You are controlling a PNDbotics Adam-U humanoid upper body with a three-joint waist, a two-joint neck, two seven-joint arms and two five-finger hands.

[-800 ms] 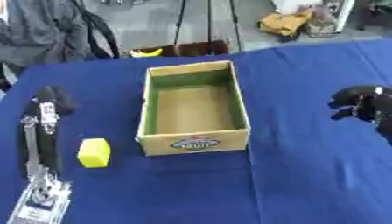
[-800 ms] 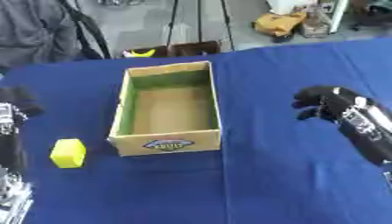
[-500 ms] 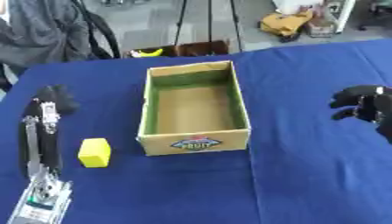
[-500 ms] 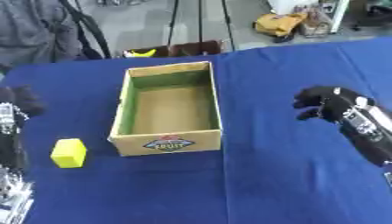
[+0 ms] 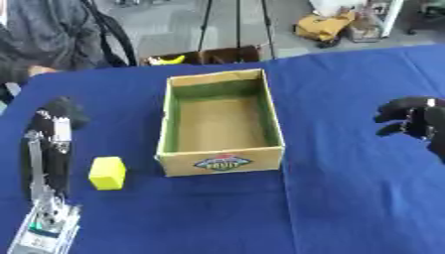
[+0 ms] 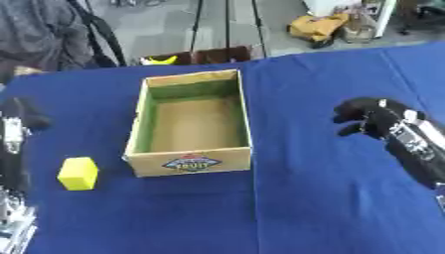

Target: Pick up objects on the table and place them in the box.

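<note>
A yellow block point(image 5: 108, 172) lies on the blue table, just left of the near end of the open cardboard box point(image 5: 221, 160). The box's brown floor shows nothing inside. My left hand point(image 5: 62, 109) hangs at the left side of the table, beyond the block and apart from it, with its fingers curled and nothing in them. My right hand point(image 6: 368, 116) hovers over the cloth to the right of the box, fingers curled, holding nothing.
The blue cloth point(image 5: 347, 198) covers the whole table. A person in grey point(image 5: 48, 37) stands at the far left edge. Tripod legs and small boxes point(image 5: 326, 25) sit on the floor beyond the table.
Both hands have stayed almost where they were. The block and the box have not moved.
</note>
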